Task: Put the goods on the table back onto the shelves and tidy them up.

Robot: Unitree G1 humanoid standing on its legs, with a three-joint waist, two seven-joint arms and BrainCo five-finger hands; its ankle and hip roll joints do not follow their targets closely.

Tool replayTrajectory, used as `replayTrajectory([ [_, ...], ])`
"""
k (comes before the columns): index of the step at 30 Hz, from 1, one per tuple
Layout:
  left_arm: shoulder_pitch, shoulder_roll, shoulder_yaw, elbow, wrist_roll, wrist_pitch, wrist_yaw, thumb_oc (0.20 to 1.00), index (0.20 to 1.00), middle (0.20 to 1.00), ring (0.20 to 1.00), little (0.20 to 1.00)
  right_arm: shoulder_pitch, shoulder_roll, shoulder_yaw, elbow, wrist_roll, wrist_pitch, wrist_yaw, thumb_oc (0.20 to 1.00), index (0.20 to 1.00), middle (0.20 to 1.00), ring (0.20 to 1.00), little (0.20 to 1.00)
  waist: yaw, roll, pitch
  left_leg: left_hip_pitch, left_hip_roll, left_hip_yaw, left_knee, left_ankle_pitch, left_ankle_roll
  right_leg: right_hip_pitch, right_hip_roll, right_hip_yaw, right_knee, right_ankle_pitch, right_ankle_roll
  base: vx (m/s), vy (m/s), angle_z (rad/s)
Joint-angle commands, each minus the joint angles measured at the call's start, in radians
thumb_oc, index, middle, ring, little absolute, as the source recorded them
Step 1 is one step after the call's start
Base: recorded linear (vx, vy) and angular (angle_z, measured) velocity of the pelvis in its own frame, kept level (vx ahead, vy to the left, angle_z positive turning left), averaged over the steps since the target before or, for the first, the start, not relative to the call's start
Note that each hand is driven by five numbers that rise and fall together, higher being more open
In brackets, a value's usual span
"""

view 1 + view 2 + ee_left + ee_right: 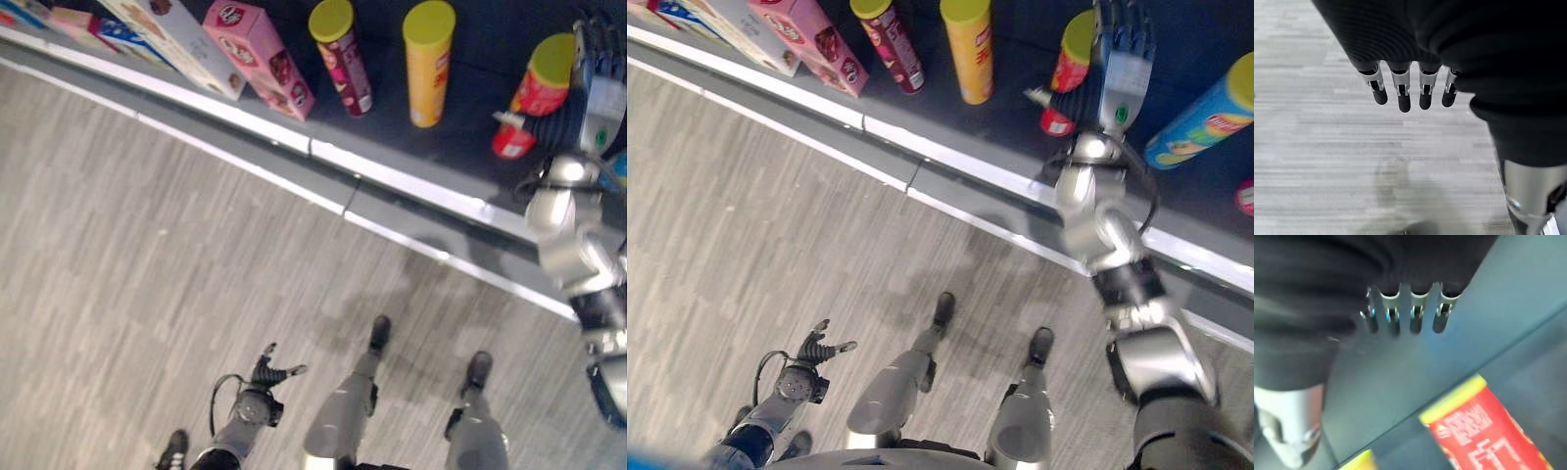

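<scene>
Right hand [1122, 59]: extended over the dark shelf [1019, 98], fingers straight and released, holding nothing; the right wrist view shows the fingers [1415, 316] above the bare shelf surface, with the red can [1488, 431] standing below them.

Left hand [815, 350]: hanging low beside the robot over the grey plank floor [147, 255], fingers [1403, 95] relaxed and empty.

Goods on the shelf, from the robot's left: a white box [171, 39] and a pink box [260, 54], both upright; a maroon can [340, 54] with yellow lid; a yellow can [429, 61]; the red can [1073, 57] with yellow lid, just beside the right hand on its left; a blue can [1205, 122] with yellow lid, standing upright to the hand's right.

A pale edge strip [245, 113] runs along the shelf front.
</scene>
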Motion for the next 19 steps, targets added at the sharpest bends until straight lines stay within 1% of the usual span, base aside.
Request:
replayTrajectory([
  [1, 0.027, 0.012, 0.026, 0.056, 0.007, 0.017, 0.025, 1.000, 1.000, 1.000, 1.000, 1.000, 0.099, -0.015, -0.047, -0.090, 0.041, -0.108, 0.058, 1.000, 1.000, 1.000, 1.000, 1.000, -0.025, -0.053, -0.104, 0.040, 0.056, 0.124, 0.004, -0.105, -0.032, -0.060, -0.043, 0.100, 0.098, -0.081, 0.027, 0.08, 0.013, -0.25],
  [2, 0.041, 0.011, 0.049, 0.056, 0.018, 0.023, 0.017, 1.000, 1.000, 1.000, 1.000, 1.000, 0.211, -0.001, -0.062, -0.141, 0.124, -0.148, 0.138, 1.000, 1.000, 1.000, 1.000, 1.000, -0.041, -0.084, -0.120, 0.063, 0.062, 0.148, 0.006, -0.116, -0.030, -0.048, -0.037, 0.112, 0.086, -0.075, 0.029, 0.07, 0.009, -0.37],
  [3, 0.043, 0.012, 0.048, 0.055, 0.018, 0.024, 0.016, 1.000, 1.000, 1.000, 1.000, 1.000, 0.216, -0.001, -0.065, -0.146, 0.126, -0.148, 0.141, 1.000, 1.000, 1.000, 1.000, 1.000, -0.039, -0.085, -0.121, 0.065, 0.062, 0.150, 0.006, -0.117, -0.030, -0.046, -0.038, 0.114, 0.084, -0.075, 0.029, 0.05, 0.008, -0.46],
  [4, 0.052, 0.017, 0.062, 0.053, 0.022, 0.023, 0.010, 1.000, 1.000, 1.000, 1.000, 1.000, 0.277, 0.012, -0.061, -0.154, 0.239, -0.191, 0.212, 1.000, 1.000, 1.000, 1.000, 1.000, -0.050, -0.103, -0.128, 0.077, 0.066, 0.167, 0.008, -0.123, -0.028, -0.045, -0.034, 0.122, 0.085, -0.073, 0.030, 0.01, 0.012, -0.42],
  [5, 0.055, 0.018, 0.075, 0.053, 0.024, 0.025, -0.004, 1.000, 1.000, 1.000, 1.000, 1.000, 0.327, 0.024, -0.059, -0.151, 0.346, -0.217, 0.281, 1.000, 1.000, 1.000, 1.000, 1.000, -0.061, -0.117, -0.132, 0.086, 0.071, 0.180, 0.011, -0.128, -0.028, -0.041, -0.032, 0.128, 0.085, -0.072, 0.030, 0.05, 0.013, -0.40],
  [7, 0.071, 0.031, 0.099, 0.060, 0.038, 0.030, -0.050, 1.000, 1.000, 1.000, 1.000, 1.000, 0.442, 0.031, -0.057, -0.122, 0.568, -0.256, 0.453, 1.000, 1.000, 1.000, 1.000, 1.000, -0.074, -0.142, -0.149, 0.112, 0.077, 0.209, 0.016, -0.138, -0.028, -0.027, -0.030, 0.142, 0.082, -0.073, 0.031, 0.07, 0.024, -0.46],
  [8, 0.070, 0.035, 0.117, 0.089, 0.045, 0.028, -0.102, 1.000, 1.000, 1.000, 1.000, 1.000, 0.537, 0.017, -0.019, -0.044, 0.704, -0.241, 0.626, 1.000, 1.000, 1.000, 1.000, 1.000, -0.091, -0.162, -0.167, 0.136, 0.083, 0.231, 0.023, -0.148, -0.030, -0.012, -0.028, 0.146, 0.084, -0.077, 0.032, 0.07, 0.025, -0.61],
  [9, 0.068, 0.039, 0.117, 0.099, 0.059, 0.028, -0.125, 1.000, 1.000, 1.000, 1.000, 1.000, 0.574, -0.002, -0.006, -0.001, 0.733, -0.231, 0.681, 1.000, 1.000, 1.000, 1.000, 1.000, -0.096, -0.167, -0.177, 0.146, 0.085, 0.240, 0.025, -0.153, -0.032, -0.004, -0.028, 0.149, 0.084, -0.081, 0.033, 0.10, 0.014, -0.60],
  [10, 0.066, 0.036, 0.115, 0.117, 0.057, 0.026, -0.140, 1.000, 1.000, 1.000, 1.000, 1.000, 0.603, 0.005, 0.014, 0.080, 0.773, -0.207, 0.731, 1.000, 1.000, 1.000, 1.000, 1.000, -0.103, -0.173, -0.187, 0.158, 0.086, 0.246, 0.030, -0.160, -0.032, 0.006, -0.027, 0.149, 0.085, -0.083, 0.033, 0.10, -0.001, -0.45],
  [11, 0.062, 0.034, 0.102, 0.134, 0.046, 0.018, -0.169, 1.000, 1.000, 1.000, 1.000, 1.000, 0.639, 0.015, 0.044, 0.226, 0.804, -0.184, 0.804, 1.000, 1.000, 1.000, 1.000, 1.000, -0.112, -0.180, -0.207, 0.174, 0.090, 0.258, 0.040, -0.171, -0.034, 0.020, -0.026, 0.152, 0.085, -0.088, 0.033, 0.08, -0.001, -0.23],
  [12, 0.062, 0.034, 0.102, 0.135, 0.046, 0.018, -0.169, 1.000, 1.000, 1.000, 1.000, 1.000, 0.639, 0.015, 0.045, 0.227, 0.804, -0.185, 0.804, 1.000, 1.000, 1.000, 1.000, 1.000, -0.112, -0.180, -0.206, 0.176, 0.090, 0.258, 0.040, -0.172, -0.034, 0.022, -0.026, 0.152, 0.085, -0.088, 0.033, 0.10, 0.000, -0.19],
  [13, 0.055, 0.025, 0.089, 0.149, 0.047, 0.018, -0.183, 1.000, 1.000, 1.000, 1.000, 1.000, 0.652, 0.062, 0.047, 0.415, 0.778, -0.154, 0.786, 1.000, 1.000, 1.000, 1.000, 1.000, -0.124, -0.183, -0.227, 0.194, 0.090, 0.268, 0.045, -0.181, -0.032, 0.033, -0.025, 0.154, 0.089, -0.092, 0.033, 0.05, 0.002, -0.22],
  [14, 0.055, 0.026, 0.089, 0.149, 0.047, 0.018, -0.183, 1.000, 1.000, 1.000, 1.000, 1.000, 0.650, 0.063, 0.048, 0.418, 0.778, -0.155, 0.785, 1.000, 1.000, 1.000, 1.000, 1.000, -0.123, -0.184, -0.226, 0.195, 0.090, 0.268, 0.045, -0.182, -0.032, 0.034, -0.025, 0.155, 0.089, -0.093, 0.033, 0.08, 0.004, -0.20],
  [16, 0.057, 0.016, 0.082, 0.160, 0.028, 0.013, -0.191, 1.000, 1.000, 1.000, 1.000, 1.000, 0.656, 0.127, 0.017, 0.573, 0.779, -0.140, 0.759, 1.000, 1.000, 1.000, 1.000, 1.000, -0.132, -0.184, -0.240, 0.209, 0.092, 0.277, 0.049, -0.189, -0.029, 0.041, -0.024, 0.161, 0.092, -0.096, 0.033, 0.05, -0.004, -0.15],
  [19, 0.053, 0.008, 0.077, 0.169, 0.007, 0.016, -0.197, 1.000, 1.000, 1.000, 1.000, 1.000, 0.639, 0.200, -0.015, 0.766, 0.728, -0.117, 0.706, 1.000, 1.000, 1.000, 1.000, 1.000, -0.142, -0.180, -0.258, 0.226, 0.095, 0.284, 0.054, -0.197, -0.027, 0.051, -0.021, 0.169, 0.106, -0.107, 0.030, 0.05, -0.014, -0.06],
])
